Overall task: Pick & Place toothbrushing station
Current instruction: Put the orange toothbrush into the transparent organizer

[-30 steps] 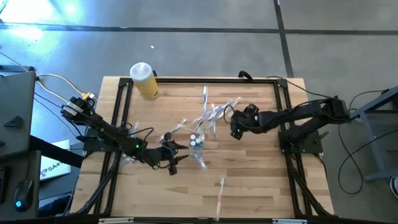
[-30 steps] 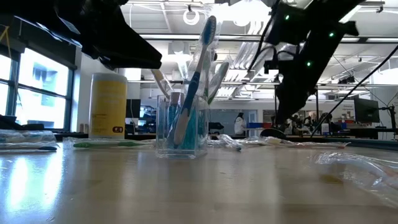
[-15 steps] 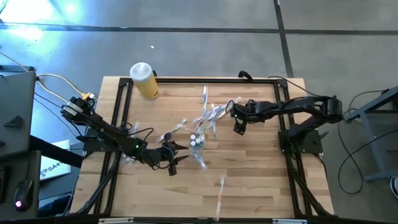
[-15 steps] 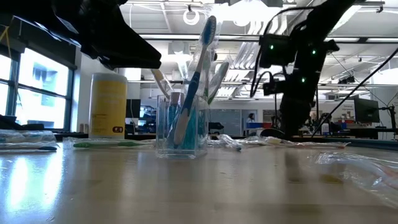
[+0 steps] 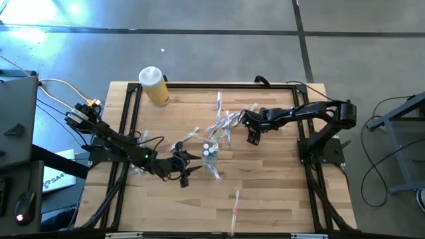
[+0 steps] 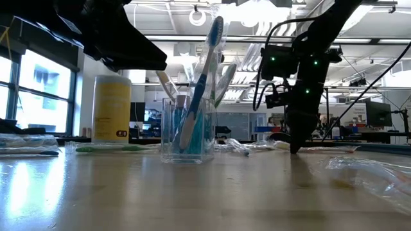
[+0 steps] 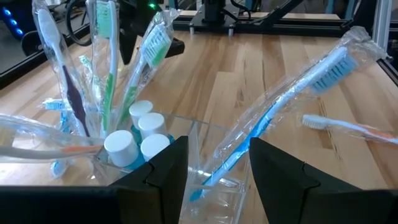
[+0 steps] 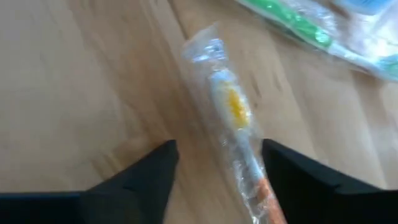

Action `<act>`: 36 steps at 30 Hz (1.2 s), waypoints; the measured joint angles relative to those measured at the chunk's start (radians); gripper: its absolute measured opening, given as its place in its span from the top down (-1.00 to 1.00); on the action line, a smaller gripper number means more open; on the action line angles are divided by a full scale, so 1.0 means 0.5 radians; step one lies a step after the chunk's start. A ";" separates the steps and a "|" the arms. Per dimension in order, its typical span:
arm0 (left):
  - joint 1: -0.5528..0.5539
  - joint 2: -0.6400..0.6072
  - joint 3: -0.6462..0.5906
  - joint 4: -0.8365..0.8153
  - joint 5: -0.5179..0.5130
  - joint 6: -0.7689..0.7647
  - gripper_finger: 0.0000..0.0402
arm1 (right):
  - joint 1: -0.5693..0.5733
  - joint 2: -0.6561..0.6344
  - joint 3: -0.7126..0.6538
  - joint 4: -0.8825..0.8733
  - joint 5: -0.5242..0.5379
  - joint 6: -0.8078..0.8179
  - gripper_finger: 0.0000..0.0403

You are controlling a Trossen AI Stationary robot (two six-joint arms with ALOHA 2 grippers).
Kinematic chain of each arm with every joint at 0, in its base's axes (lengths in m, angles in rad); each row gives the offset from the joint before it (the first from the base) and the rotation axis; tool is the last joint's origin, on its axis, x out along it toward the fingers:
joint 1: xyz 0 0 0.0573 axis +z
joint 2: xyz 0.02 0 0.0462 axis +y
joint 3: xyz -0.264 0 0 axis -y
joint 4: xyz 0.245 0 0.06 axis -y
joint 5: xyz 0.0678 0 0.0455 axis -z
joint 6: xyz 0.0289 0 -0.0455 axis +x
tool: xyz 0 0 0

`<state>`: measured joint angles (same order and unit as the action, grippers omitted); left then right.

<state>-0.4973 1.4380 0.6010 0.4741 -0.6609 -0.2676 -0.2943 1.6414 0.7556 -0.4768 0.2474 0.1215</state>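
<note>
I'm seeing daylight coming through the window [image 6: 32, 90], ceiling lights [image 6: 199, 16] glowing over desks with monitors [image 6: 377, 114], and grey floor [image 5: 212, 53] lying around the wooden bench [image 5: 265, 199].

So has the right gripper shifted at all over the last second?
Yes. In the low view the right gripper has come down toward the table, and now hangs over a wrapped toothbrush.

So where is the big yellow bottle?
In the high view the yellow bottle lies at the table's far left corner, away from the clear cup of toothbrushes in the middle.
</note>
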 joint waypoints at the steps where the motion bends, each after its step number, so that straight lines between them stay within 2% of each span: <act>1: 0.000 0.000 0.000 0.005 0.000 0.000 0.17 | 0.000 -0.005 -0.002 -0.002 -0.010 -0.014 0.00; 6: 0.000 0.000 0.000 0.008 0.035 0.000 0.17 | 0.002 -0.006 -0.002 -0.012 -0.097 -0.042 0.74; 8: 0.000 0.000 0.000 0.011 0.078 0.000 0.17 | 0.002 -0.006 -0.002 -0.016 -0.117 -0.042 0.92; 11: 0.000 0.000 0.000 0.036 0.168 0.000 0.17 | 0.009 -0.006 -0.002 -0.028 -0.128 0.003 0.96; 15: 0.000 0.000 0.000 0.104 0.252 0.000 0.17 | 0.108 -0.043 -0.001 -0.094 -0.001 0.106 0.97; 20: 0.000 0.000 0.000 0.110 0.256 0.012 0.17 | 0.379 -0.215 -0.021 -0.347 0.152 0.273 0.98; 25: -0.001 0.000 0.000 0.137 0.252 0.091 0.17 | 0.738 -0.507 -0.014 -0.445 0.187 0.494 0.98; 31: 0.000 0.000 0.001 0.372 0.246 0.351 0.17 | 1.164 -0.876 -0.009 -0.131 0.182 0.524 0.98; 36: 0.000 0.002 0.001 0.559 0.242 0.592 0.17 | 1.412 -1.039 -0.007 0.411 0.098 0.201 0.98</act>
<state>-0.4973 1.4389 0.6014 0.7534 -0.5398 0.0284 0.4116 1.1221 0.7521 -0.2711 0.2966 0.2218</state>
